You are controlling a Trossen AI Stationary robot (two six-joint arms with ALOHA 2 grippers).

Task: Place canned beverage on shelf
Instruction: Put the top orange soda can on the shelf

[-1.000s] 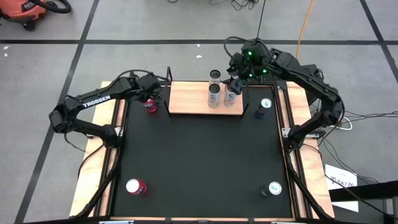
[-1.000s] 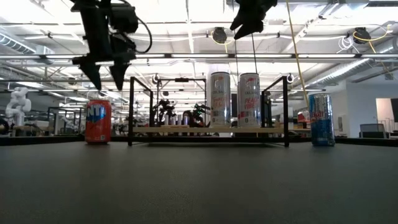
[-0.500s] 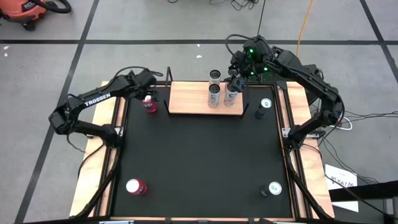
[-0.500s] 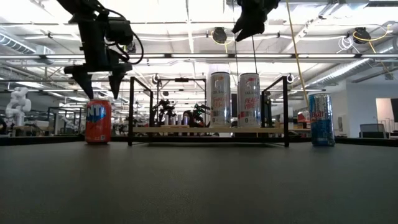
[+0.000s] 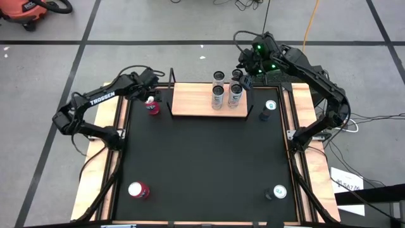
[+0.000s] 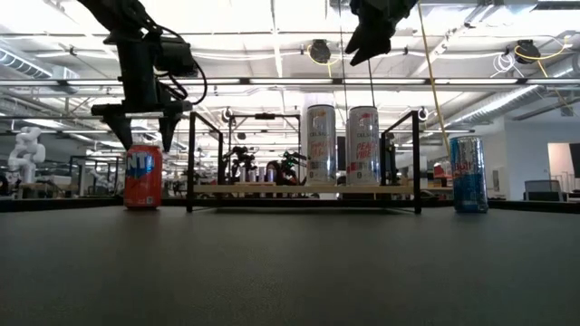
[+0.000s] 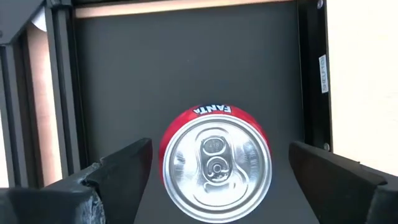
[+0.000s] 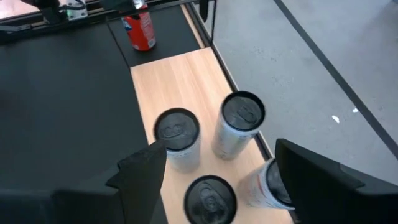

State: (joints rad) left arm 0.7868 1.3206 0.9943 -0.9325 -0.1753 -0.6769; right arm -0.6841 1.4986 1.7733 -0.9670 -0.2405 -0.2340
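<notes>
While poised above the red-orange Fanta can with the silver top (image 7: 216,163), left hand (image 6: 145,136) has come down over the last second to just over the can's rim, fingers spread wide either side and nothing yet between them. Reads as the approach to a grasp: next comes a further drop and a squeeze, judged from the can sitting centred between the fingers in the left wrist view. Can (image 5: 152,107) stands upright on the black surface (image 5: 202,164), just beside the left end of the small light-wood shelf with thin black uprights (image 5: 190,101), not yet on it.

Has drawn slightly back from the shelf over the same second: right hand (image 5: 244,77), now high above its far right end, fingers apart and empty. Suggests its own placing is finished.

Holds four tall slim silver cans (image 8: 205,149) upright and close together toward its right end, with bare board to their left where the Fanta can could go.

Off the shelf: a blue slim can (image 6: 468,174) just right of it, another red can (image 5: 138,190) at the near left corner, another dark-sided can (image 5: 278,192) at the near right.
</notes>
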